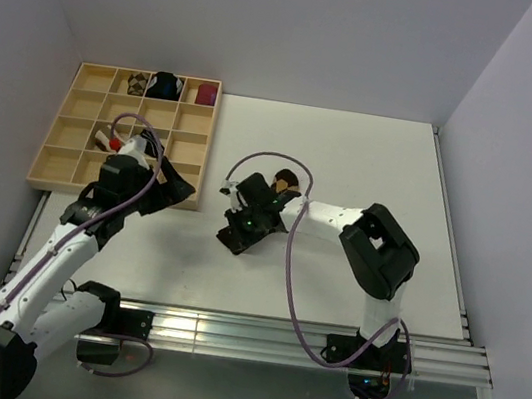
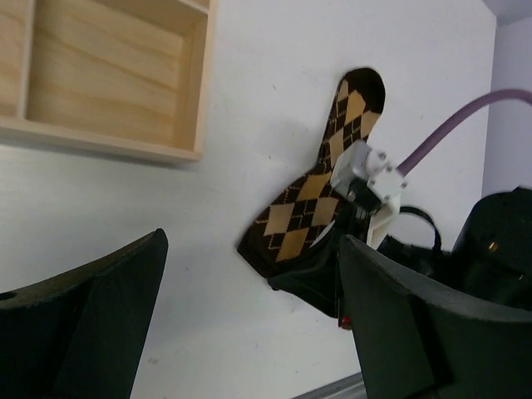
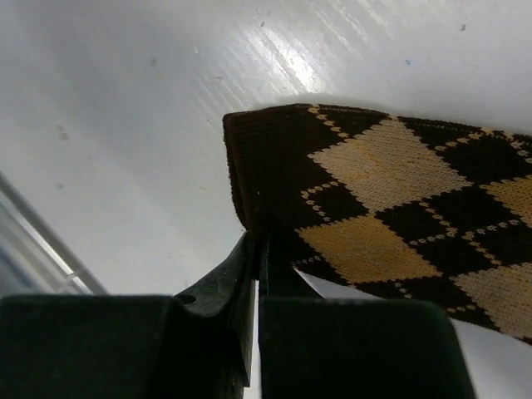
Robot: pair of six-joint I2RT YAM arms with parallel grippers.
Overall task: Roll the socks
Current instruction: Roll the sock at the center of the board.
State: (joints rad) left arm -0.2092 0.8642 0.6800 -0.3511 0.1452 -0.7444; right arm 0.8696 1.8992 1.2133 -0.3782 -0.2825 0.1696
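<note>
One sock (image 3: 391, 191) – dark brown with tan diamonds – lies flat near the middle of the tabletop (image 1: 373, 166). The right gripper (image 3: 259, 245) is pinched on its dark cuff edge; the left gripper (image 1: 169, 187) stands wide apart, empty. One wooden tray (image 1: 59, 177) at the far left corner holds several bundles (image 1: 166, 85).

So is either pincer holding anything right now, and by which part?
The right pincer is shut on the argyle sock, pinching the edge of its dark brown end band. The left pincer is open and holds nothing.
</note>
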